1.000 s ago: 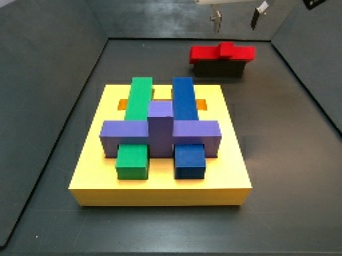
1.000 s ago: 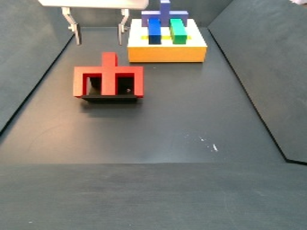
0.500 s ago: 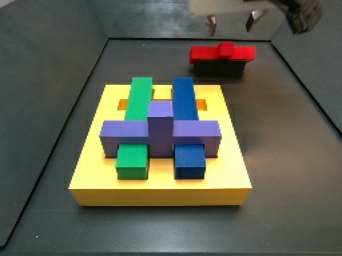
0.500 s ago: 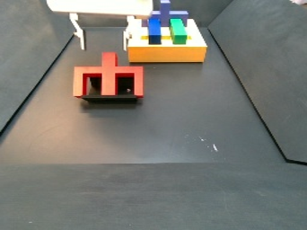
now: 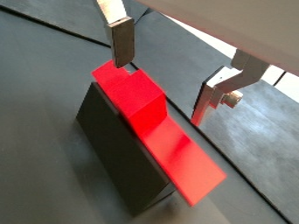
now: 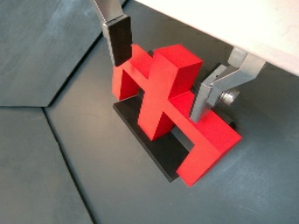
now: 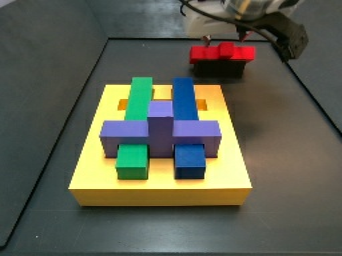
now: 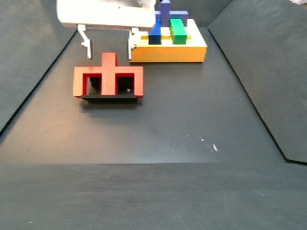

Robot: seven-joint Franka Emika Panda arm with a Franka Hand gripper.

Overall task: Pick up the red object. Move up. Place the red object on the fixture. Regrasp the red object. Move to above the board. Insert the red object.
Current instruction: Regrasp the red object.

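The red object (image 8: pixel 108 81) rests on top of the black fixture (image 8: pixel 111 98), its central stub pointing up in a wrist view (image 6: pixel 176 74). My gripper (image 8: pixel 107 42) hangs just above it, open, with nothing held. In both wrist views the fingers (image 5: pixel 121 42) reach down on either side of the red object (image 5: pixel 152 122), their tips about level with its top. The yellow board (image 7: pixel 160 186) lies apart from the fixture and carries green (image 7: pixel 139 95), blue (image 7: pixel 183 96) and purple (image 7: pixel 160 129) blocks.
Dark side walls (image 8: pixel 36 72) enclose the black floor. A cable (image 7: pixel 289 40) loops down from the arm beside the fixture. The board (image 8: pixel 168 51) stands close behind the gripper in a side view.
The gripper has come down from higher up to just over the red object, staying open. The red object and the board have not moved.
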